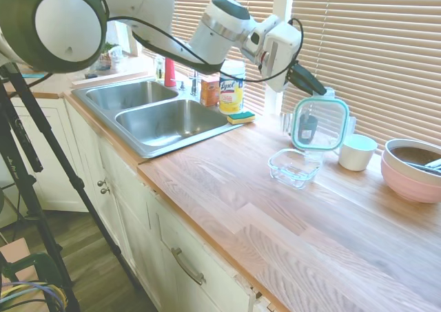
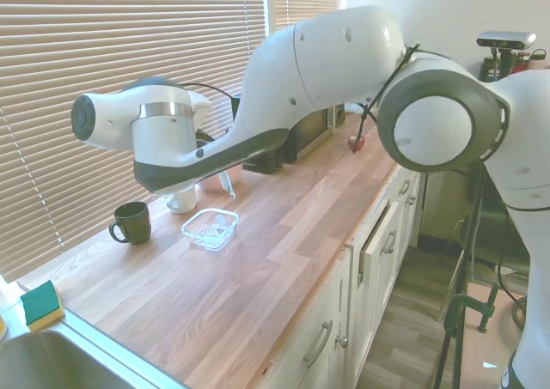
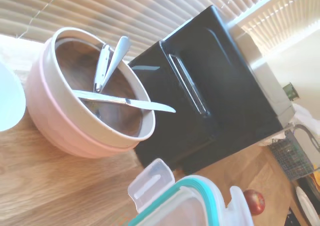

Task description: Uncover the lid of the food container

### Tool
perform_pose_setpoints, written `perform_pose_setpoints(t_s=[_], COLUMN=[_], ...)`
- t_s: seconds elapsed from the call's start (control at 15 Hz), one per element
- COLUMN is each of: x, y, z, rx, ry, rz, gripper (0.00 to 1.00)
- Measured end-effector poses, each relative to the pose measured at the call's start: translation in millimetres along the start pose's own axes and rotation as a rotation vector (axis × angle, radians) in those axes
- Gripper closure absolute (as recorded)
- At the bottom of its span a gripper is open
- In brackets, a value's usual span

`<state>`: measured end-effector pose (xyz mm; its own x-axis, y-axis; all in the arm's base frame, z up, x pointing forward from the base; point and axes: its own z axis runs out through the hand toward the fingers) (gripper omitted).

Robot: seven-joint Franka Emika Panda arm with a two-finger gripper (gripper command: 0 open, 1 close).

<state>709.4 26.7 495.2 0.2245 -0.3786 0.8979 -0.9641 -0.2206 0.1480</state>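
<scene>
The lid (image 1: pixel 319 124), clear with a teal rim, hangs upright above the counter, and my gripper (image 1: pixel 322 91) is shut on its top edge. Just in front of and below it, the food container (image 1: pixel 294 167) stands uncovered on the wooden counter, a shallow clear glass dish. From the other side the container (image 2: pixel 210 227) lies below the arm, and the lid (image 2: pixel 226 185) shows only as a thin edge; the fingers are partly hidden there. In the wrist view the lid (image 3: pixel 195 206) and two white flaps fill the lower edge.
A white cup (image 1: pixel 357 151) and a pink bowl (image 1: pixel 413 169) holding utensils stand right of the container. A dark mug (image 2: pixel 131 222) sits by the blinds. A black oven (image 3: pixel 210 86) is beyond the bowl. The sink (image 1: pixel 155 116) lies to the left, with a sponge (image 1: pixel 241 117) beside it.
</scene>
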Motion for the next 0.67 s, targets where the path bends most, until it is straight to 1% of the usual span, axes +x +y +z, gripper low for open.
perform_pose_setpoints(t_s=[0.2, 0.33, 0.53, 0.6, 0.67], x=[-7, -28, -60, -69, -76], y=[7, 7, 6, 6, 5], z=[-49, -86, -130, -142, -152], rx=[0.049, 0.093, 0.157, 0.181, 0.212], ry=[0.001, -0.018, -0.094, -0.128, -0.181], rz=[-0.005, -0.021, -0.036, -0.036, -0.035], gripper=[1.0, 1.0, 1.0, 1.0, 1.0])
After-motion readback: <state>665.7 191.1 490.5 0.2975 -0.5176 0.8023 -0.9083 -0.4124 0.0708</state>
